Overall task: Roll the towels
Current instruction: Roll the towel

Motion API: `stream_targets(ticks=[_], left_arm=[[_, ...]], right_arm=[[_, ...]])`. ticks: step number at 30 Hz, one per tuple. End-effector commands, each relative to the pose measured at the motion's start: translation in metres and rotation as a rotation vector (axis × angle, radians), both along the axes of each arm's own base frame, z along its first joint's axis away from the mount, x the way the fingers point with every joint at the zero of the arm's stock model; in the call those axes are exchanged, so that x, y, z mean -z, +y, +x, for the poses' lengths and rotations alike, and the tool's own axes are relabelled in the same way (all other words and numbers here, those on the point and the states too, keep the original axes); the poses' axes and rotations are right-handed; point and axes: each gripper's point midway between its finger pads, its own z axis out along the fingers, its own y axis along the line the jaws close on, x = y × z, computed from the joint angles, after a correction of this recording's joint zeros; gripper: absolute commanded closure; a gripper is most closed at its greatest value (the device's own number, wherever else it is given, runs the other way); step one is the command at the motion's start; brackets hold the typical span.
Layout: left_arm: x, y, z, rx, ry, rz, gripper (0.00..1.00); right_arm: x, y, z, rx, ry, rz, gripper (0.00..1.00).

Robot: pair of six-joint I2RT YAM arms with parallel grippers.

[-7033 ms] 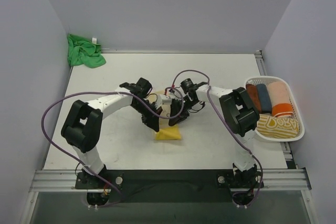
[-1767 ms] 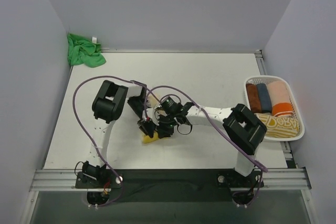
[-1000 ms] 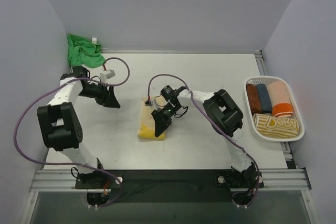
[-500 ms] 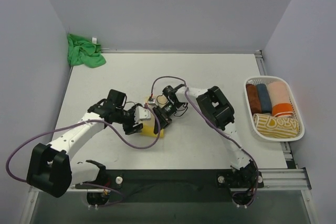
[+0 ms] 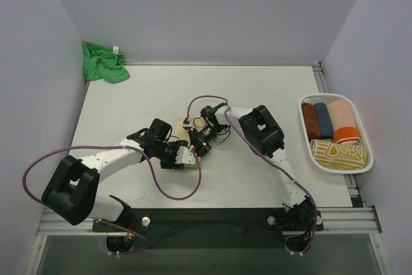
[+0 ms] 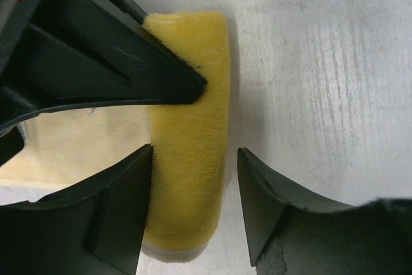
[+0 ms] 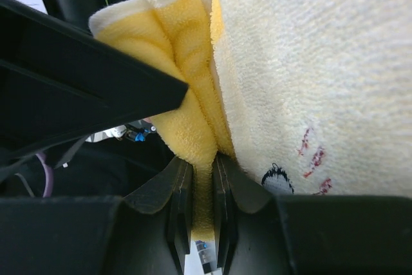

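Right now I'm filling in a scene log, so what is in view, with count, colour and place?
yellow towel: 1, pale yellow, table centre, partly rolled.
green towel: 1, bright green, crumpled at the table's far left corner.
basket: 1, white slatted, table's right edge.
rolled towels: 4, brown, blue, peach-orange, yellow-patterned, in the basket.
table: 1, white.
left end effector: 1, black, open, straddling the yellow towel's roll.
right end effector: 1, black, pinching the yellow towel's edge.

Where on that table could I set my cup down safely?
Free: the far strip of white table between the crumpled bright green cloth towel and the white slatted plastic basket. Crowded: the middle, where the left tool and right tool meet on the pale yellow cloth towel.
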Motion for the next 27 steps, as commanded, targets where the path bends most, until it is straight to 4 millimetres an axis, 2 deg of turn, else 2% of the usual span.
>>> stream_targets(ticks=[1, 3, 6, 9, 10, 11, 12, 14, 16, 17, 19, 20, 22, 23, 24, 25, 27], left_arm=[[0.012, -0.001, -0.001, 0.064, -0.044, 0.023, 0.38], [0.024, 0.007, -0.007, 0.064, -0.029, 0.054, 0.38], [0.034, 0.013, -0.014, 0.068, -0.009, 0.080, 0.43], [0.036, 0.011, -0.013, 0.069, -0.001, 0.100, 0.64], [0.041, 0.012, -0.015, 0.061, 0.034, 0.118, 0.75], [0.043, 0.015, -0.022, 0.061, 0.082, 0.145, 0.80], [0.036, 0.011, -0.015, 0.049, 0.091, 0.147, 0.83], [0.043, 0.017, -0.026, 0.048, 0.198, 0.202, 0.91], [0.043, 0.014, -0.027, 0.051, 0.259, 0.222, 0.93], [0.043, 0.018, -0.038, 0.057, 0.323, 0.242, 0.94], [0.041, 0.015, -0.040, 0.056, 0.384, 0.255, 0.96], [0.041, 0.019, -0.049, 0.058, 0.441, 0.272, 0.96], [0.045, 0.020, -0.055, 0.052, 0.510, 0.299, 0.96], [0.041, 0.019, -0.056, 0.051, 0.541, 0.305, 0.96], [0.045, 0.021, -0.060, 0.051, 0.586, 0.326, 0.96], [0.045, 0.022, -0.062, 0.045, 0.618, 0.336, 0.96], [0.039, 0.020, -0.062, 0.032, 0.682, 0.346, 0.96]], right_arm=[[0.058, -0.018, 0.018, 0.005, -0.119, -0.157, 0.98], [0.058, -0.020, 0.020, 0.013, -0.113, -0.161, 0.98], [0.059, -0.021, 0.019, 0.013, -0.111, -0.162, 0.97], [0.058, -0.023, 0.020, 0.015, -0.118, -0.165, 0.93], [0.058, -0.024, 0.020, 0.014, -0.126, -0.172, 0.87], [0.053, -0.025, 0.021, 0.015, -0.139, -0.172, 0.85], [0.051, -0.027, 0.023, 0.014, -0.157, -0.169, 0.82], [0.040, -0.031, 0.029, 0.022, -0.211, -0.175, 0.76], [0.031, -0.039, 0.040, 0.047, -0.251, -0.177, 0.70], [0.018, -0.042, 0.048, 0.062, -0.298, -0.173, 0.68], [0.007, -0.054, 0.058, 0.095, -0.340, -0.184, 0.62], [-0.010, -0.057, 0.065, 0.113, -0.387, -0.173, 0.61], [-0.019, -0.073, 0.077, 0.155, -0.426, -0.193, 0.57], [-0.033, -0.077, 0.082, 0.174, -0.461, -0.184, 0.56], [-0.038, -0.085, 0.084, 0.192, -0.468, -0.190, 0.56], [-0.053, -0.089, 0.087, 0.211, -0.508, -0.177, 0.55], [-0.065, -0.105, 0.096, 0.255, -0.545, -0.185, 0.55]])
